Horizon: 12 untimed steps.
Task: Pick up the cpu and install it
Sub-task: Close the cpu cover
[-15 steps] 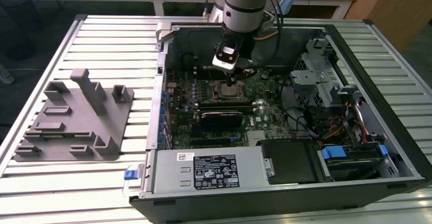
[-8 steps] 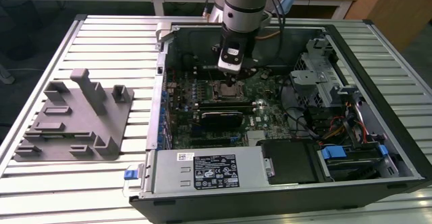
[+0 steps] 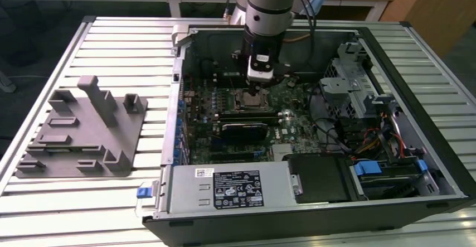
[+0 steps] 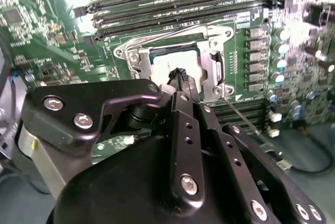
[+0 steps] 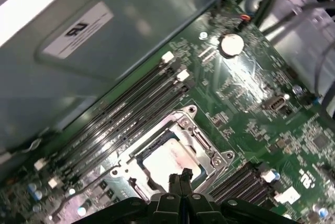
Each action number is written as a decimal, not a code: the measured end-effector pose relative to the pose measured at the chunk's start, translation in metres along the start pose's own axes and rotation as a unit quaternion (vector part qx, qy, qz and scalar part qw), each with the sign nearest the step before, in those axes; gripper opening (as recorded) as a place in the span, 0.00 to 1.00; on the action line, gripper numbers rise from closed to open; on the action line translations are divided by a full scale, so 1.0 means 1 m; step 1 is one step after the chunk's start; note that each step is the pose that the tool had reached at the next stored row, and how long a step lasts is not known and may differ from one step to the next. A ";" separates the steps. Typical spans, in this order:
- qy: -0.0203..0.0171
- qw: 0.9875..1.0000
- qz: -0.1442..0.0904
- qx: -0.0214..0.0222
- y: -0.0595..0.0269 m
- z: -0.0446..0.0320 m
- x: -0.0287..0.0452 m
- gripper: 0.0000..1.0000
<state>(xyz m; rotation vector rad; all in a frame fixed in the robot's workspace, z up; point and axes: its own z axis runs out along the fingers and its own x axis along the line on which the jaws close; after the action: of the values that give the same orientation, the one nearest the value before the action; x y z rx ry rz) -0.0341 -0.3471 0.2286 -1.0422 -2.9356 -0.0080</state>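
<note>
The cpu (image 4: 168,63) (image 5: 166,162) lies flat in the motherboard socket (image 4: 214,67), its silver top showing inside the metal frame (image 5: 207,148) in both wrist views. My gripper (image 4: 181,74) (image 5: 179,175) hovers just above the chip with its two black fingertips pressed together and nothing between them. In the exterior view the gripper (image 3: 255,89) hangs straight down inside the open computer case, right over the socket (image 3: 250,98).
Memory slots (image 5: 125,114) run along both sides of the socket. A drive cage (image 3: 357,85), cables (image 3: 372,141) and a power supply (image 3: 231,188) crowd the case. The grey tray (image 3: 82,130) with upright posts sits on the slatted table at the exterior view's left.
</note>
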 end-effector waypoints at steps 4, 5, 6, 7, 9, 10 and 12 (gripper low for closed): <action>0.000 0.999 -0.036 0.001 0.0000 0.0002 0.0000 0.11; 0.000 0.999 -0.045 0.001 0.0000 0.0003 0.0000 0.11; 0.000 0.999 -0.055 0.001 0.0000 0.0003 0.0000 0.11; 0.000 0.998 -0.063 0.002 0.0000 0.0004 0.0000 0.11; 0.000 0.997 -0.081 0.002 0.0000 0.0005 0.0000 0.11; 0.000 0.996 -0.090 0.002 0.0000 0.0005 0.0000 0.11; 0.000 0.994 -0.109 0.003 0.0000 0.0006 0.0000 0.11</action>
<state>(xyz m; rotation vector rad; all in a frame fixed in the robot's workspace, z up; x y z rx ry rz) -0.0341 -0.3471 0.2280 -0.7156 -3.0314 -0.0036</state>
